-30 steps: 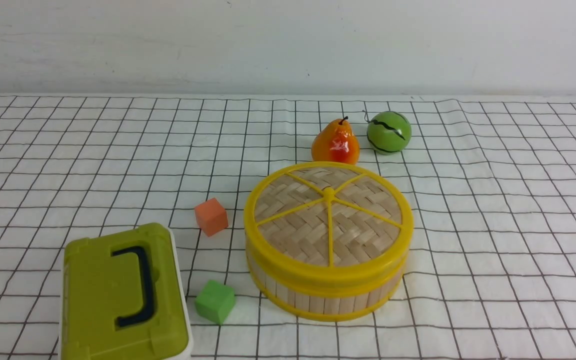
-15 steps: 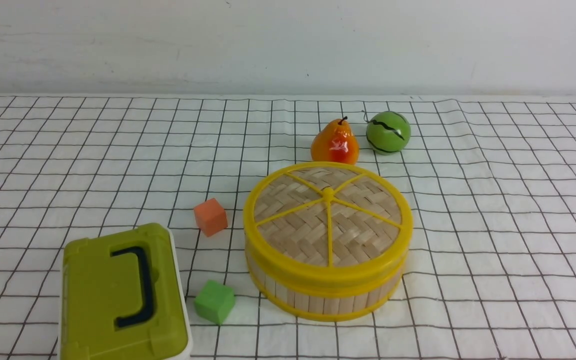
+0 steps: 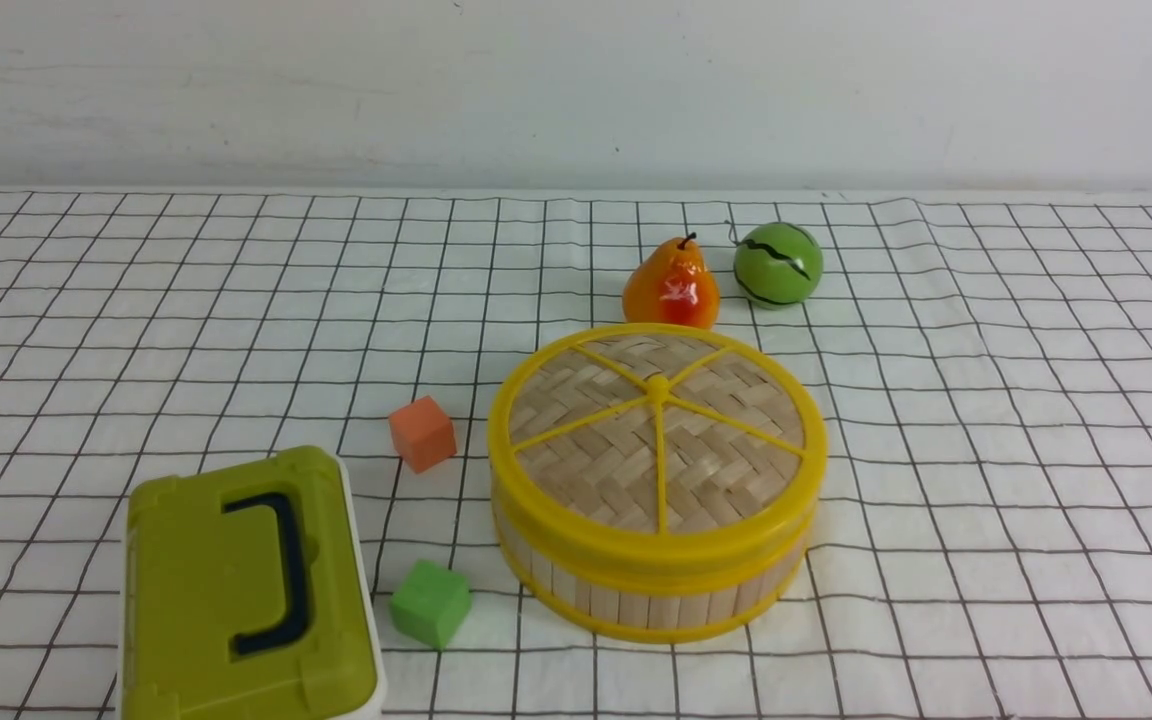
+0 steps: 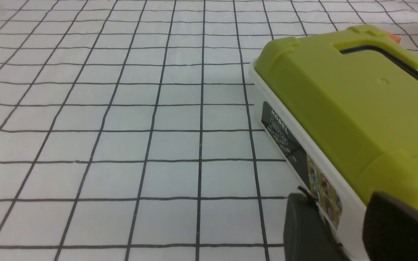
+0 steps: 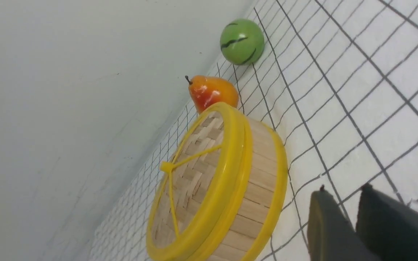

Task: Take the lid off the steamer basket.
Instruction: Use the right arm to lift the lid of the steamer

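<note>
The lid (image 3: 656, 430), a woven bamboo disc with a yellow rim and spokes, sits flat on the steamer basket (image 3: 636, 600) at the middle of the checked cloth. The right wrist view shows the lid (image 5: 191, 177) and the basket's slatted wall (image 5: 256, 185) from the side. My right gripper (image 5: 344, 190) hovers beside the basket, apart from it, its dark fingers slightly open with only cloth between them. My left gripper (image 4: 339, 203) is open beside the olive-green box (image 4: 339, 90), holding nothing. Neither gripper shows in the front view.
The olive-green box (image 3: 236, 590) with a dark handle stands at the front left. An orange cube (image 3: 422, 433) and a green cube (image 3: 430, 603) lie just left of the basket. A toy pear (image 3: 671, 285) and a green striped ball (image 3: 778, 264) sit behind it.
</note>
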Controlling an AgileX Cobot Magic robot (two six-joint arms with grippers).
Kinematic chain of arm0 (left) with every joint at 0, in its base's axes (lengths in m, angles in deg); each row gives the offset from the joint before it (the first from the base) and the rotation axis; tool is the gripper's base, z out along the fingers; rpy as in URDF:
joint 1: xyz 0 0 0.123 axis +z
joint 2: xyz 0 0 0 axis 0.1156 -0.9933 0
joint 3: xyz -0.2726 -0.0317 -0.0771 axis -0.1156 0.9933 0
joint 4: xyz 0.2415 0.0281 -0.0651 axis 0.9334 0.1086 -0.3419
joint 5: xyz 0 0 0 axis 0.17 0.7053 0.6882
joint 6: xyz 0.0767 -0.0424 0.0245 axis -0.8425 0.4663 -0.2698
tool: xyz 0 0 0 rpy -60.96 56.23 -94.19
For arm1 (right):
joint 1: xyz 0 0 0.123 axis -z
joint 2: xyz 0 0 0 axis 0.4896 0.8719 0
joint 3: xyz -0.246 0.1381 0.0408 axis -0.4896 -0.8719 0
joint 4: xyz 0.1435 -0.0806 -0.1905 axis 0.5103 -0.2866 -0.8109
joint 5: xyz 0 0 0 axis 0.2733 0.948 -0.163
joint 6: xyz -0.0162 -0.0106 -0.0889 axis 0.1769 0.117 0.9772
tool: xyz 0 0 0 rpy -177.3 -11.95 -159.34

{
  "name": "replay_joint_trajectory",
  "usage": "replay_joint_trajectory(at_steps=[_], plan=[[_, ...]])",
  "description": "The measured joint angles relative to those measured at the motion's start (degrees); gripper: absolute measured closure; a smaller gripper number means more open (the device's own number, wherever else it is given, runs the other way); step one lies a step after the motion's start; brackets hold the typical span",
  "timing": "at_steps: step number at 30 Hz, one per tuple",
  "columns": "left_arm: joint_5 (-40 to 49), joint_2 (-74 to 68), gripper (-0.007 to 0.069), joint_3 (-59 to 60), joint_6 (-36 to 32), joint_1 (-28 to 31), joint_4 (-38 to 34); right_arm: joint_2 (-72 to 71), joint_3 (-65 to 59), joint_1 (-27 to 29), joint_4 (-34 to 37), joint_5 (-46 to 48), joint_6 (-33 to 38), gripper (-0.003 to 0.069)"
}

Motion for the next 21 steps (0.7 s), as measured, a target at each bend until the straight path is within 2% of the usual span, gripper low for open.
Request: replay_joint_trajectory(at_steps=[5,6,8,10,11,12,15,17,21], plan=[[0.0,0.0,0.0386,0.0,0.0,0.0,0.0,1.68,9.22,0.0,-1.06,3.58,15.28,0.0539],[0.0,0.0,0.0386,0.0,0.0,0.0,0.0,2.0,9.85,0.0,-1.06,3.58,15.96,0.0539],[0.0,0.0,0.0386,0.0,0.0,0.0,0.0,6.13,15.83,0.0,-3.0,7.35,21.8,0.0585],[0.0,0.0,0.0386,0.0,0.0,0.0,0.0,15.56,25.63,0.0,-6.92,14.99,29.29,0.0662],[0.0,0.0,0.0386,0.0,0.0,0.0,0.0,15.56,26.41,0.0,-7.26,15.64,29.74,0.0666],[0.0,0.0,0.0386,0.0,0.0,0.0,0.0,20.93,32.04,0.0,-9.46,20.71,32.76,0.0677],[0.0,0.0,0.0386,0.0,0.0,0.0,0.0,31.04,42.28,0.0,-12.64,30.28,37.72,0.0681],[0.0,0.0,0.0386,0.0,0.0,0.0,0.0,41.14,51.78,-0.08,-15.05,41.45,42.48,0.0681],[0.0,0.0,0.0386,0.0,0.0,0.0,0.0,51.77,60.76,-2.76,-16.46,47.84,44.95,0.0675]])
